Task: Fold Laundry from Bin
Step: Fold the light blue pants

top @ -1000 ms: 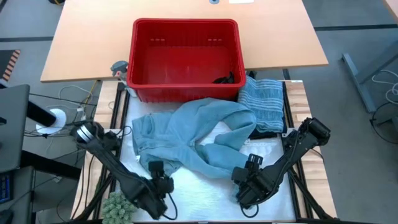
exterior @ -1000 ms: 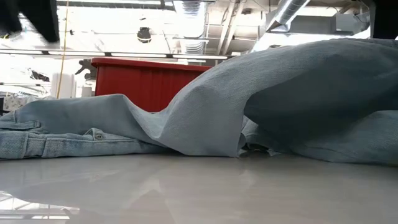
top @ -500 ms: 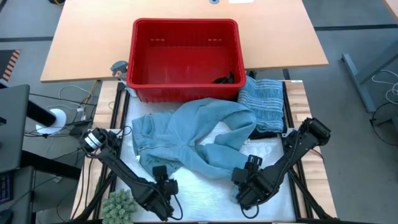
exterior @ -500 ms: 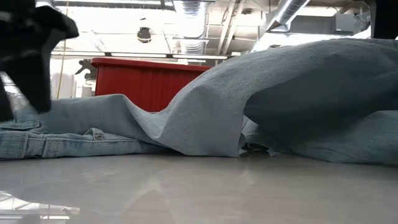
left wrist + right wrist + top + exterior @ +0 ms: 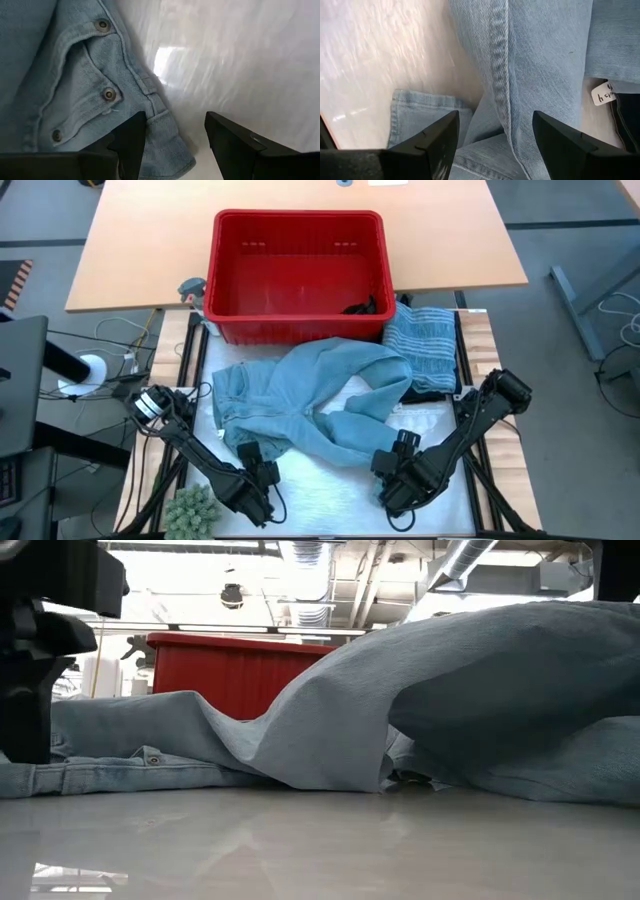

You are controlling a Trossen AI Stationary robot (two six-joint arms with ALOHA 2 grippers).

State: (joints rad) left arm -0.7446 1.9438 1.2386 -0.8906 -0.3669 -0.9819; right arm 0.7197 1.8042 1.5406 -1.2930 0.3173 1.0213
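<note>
Light blue jeans [image 5: 300, 395] lie crumpled on the white table top in front of the red bin [image 5: 298, 220]. Their waist is at the left and their legs run to the right. My left gripper [image 5: 175, 145] is open, low over the waistband's near corner [image 5: 160, 125], one finger on either side of it. It also shows at the low view's left [image 5: 30, 670]. My right gripper [image 5: 495, 145] is open over a jeans leg [image 5: 540, 60] near its hem [image 5: 420, 107]. A black garment [image 5: 362, 307] lies in the bin's near right corner.
A folded grey-blue striped garment [image 5: 420, 345] lies on a dark one [image 5: 430, 388] right of the jeans, by the bin. A green fuzzy object [image 5: 190, 510] sits at the near left edge. Bare white table shows between the two grippers [image 5: 320, 490].
My left gripper has come down from above onto the jeans' waistband corner at the near left, staying open. The jeans and my right arm have kept still.
</note>
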